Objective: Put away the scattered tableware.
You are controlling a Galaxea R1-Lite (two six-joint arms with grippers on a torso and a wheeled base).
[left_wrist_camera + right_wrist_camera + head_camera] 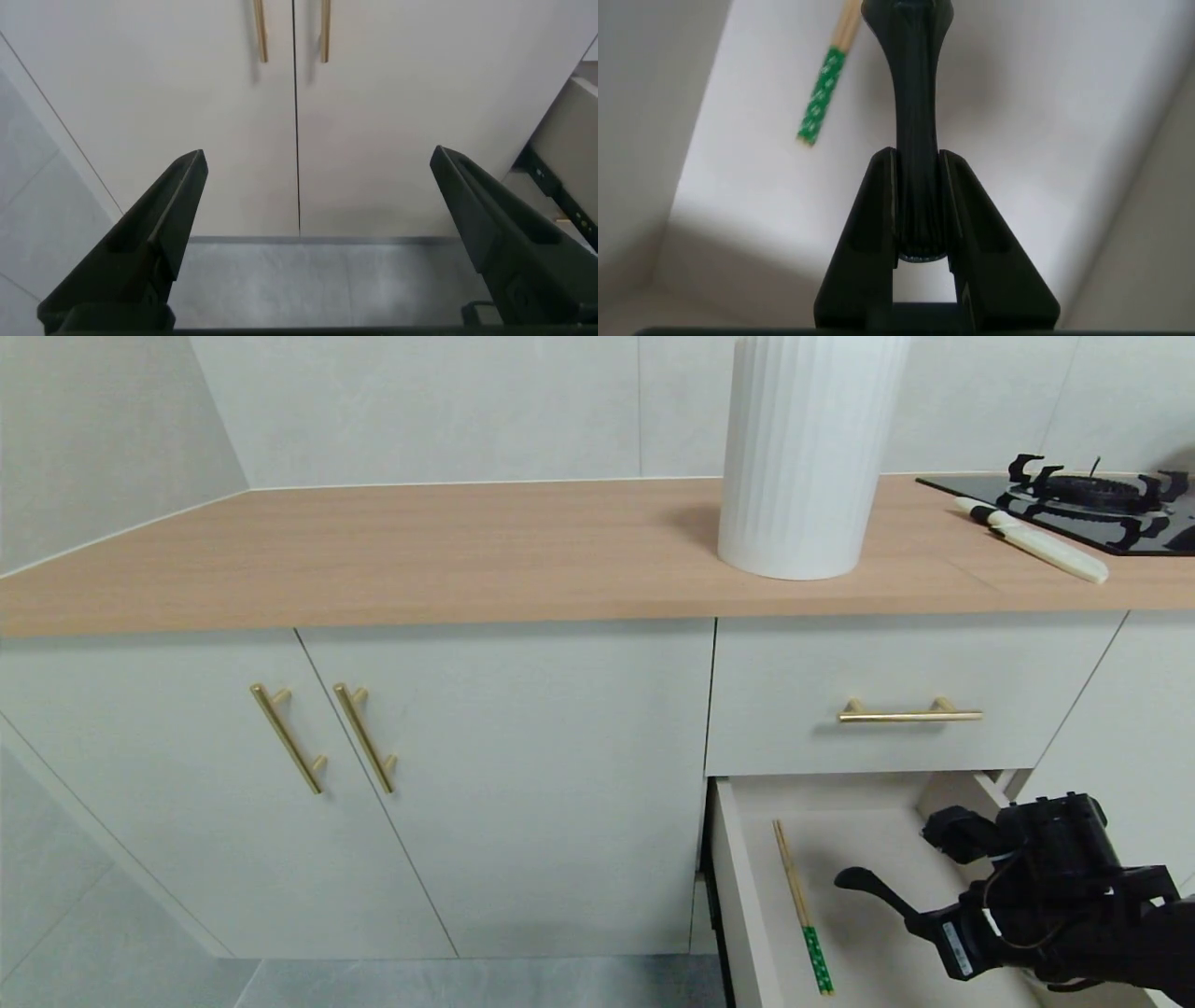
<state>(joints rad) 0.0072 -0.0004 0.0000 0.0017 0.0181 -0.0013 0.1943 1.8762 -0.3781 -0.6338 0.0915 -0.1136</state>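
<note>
While the left gripper (318,161) hangs spread before white cabinet doors (402,112), the right gripper (918,166) pinches a slim black plastic utensil (857,878) over the open beige drawer (739,896), where green-tipped wooden chopsticks (799,907) lie along its left edge.

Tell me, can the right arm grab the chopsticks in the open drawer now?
Probably not yet. The right gripper is shut on a black utensil, so it is busy. The drawer is open and the chopsticks lie uncovered nearby, so nothing else blocks them.

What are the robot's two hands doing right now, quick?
Left gripper: open, holding nothing.
Right gripper: closed on a black utensil.
</note>
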